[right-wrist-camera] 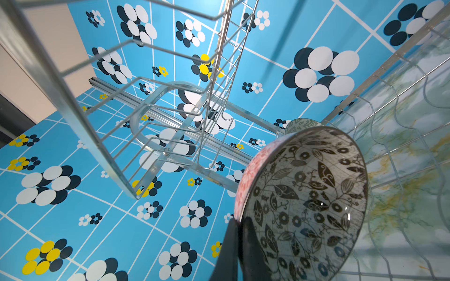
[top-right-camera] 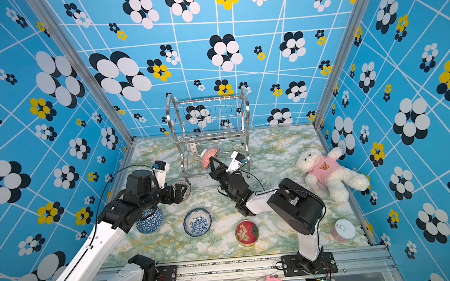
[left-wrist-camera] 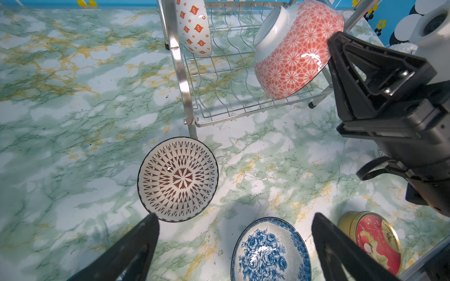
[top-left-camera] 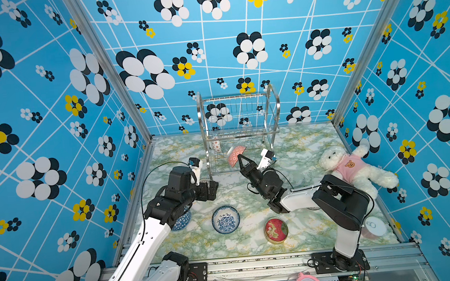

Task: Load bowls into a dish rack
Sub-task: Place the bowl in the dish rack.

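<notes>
Left wrist view: the right gripper (right-wrist-camera: pixel 239 222) pinches the rim of the red bowl (left-wrist-camera: pixel 295 51), which is held tipped on its side above the rack's (left-wrist-camera: pixel 181 73) lower tier. Its foot is aimed up along the rack toward the diamond bowl (left-wrist-camera: pixel 194 26) standing on edge at the left end. The left gripper (left-wrist-camera: pixel 235 215) hangs wide open and empty over the table (left-wrist-camera: pixel 73 121), near the black bowl (left-wrist-camera: pixel 177 178) by the rack's leg and the blue bowl (left-wrist-camera: pixel 270 250).

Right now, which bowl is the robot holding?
The red-pink flowery bowl, pinched at its rim by the right pincer and tilted over the dish rack lower tier. Only it is gripped.
</notes>
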Robot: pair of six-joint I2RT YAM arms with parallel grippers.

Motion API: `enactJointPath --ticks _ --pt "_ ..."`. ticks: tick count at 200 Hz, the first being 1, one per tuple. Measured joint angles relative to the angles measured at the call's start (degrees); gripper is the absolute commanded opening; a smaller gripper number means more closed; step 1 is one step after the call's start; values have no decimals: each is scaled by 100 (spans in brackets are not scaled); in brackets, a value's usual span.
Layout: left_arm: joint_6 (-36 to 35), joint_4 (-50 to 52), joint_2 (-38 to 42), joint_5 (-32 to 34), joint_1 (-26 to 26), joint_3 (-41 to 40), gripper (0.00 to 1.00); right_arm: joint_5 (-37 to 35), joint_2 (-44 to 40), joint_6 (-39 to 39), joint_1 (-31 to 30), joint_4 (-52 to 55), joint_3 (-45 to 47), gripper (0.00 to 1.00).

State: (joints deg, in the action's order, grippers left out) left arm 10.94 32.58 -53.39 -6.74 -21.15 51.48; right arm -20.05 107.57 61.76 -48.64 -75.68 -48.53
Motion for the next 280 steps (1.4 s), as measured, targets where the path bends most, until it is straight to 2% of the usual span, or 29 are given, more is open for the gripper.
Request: enactJointPath --ticks 51,114,202,280 --pt "2 0 -2 -4 0 0 99 -20 374 52 37 0 -339 0" --pt "15 0 -13 -17 -24 -2 99 221 651 120 361 31 -557 0" --pt "15 -2 -94 -20 -37 -7 99 879 859 90 748 44 -977 0" --pt "15 -2 -94 -22 -37 -7 99 1276 1086 129 809 125 -1169 0"
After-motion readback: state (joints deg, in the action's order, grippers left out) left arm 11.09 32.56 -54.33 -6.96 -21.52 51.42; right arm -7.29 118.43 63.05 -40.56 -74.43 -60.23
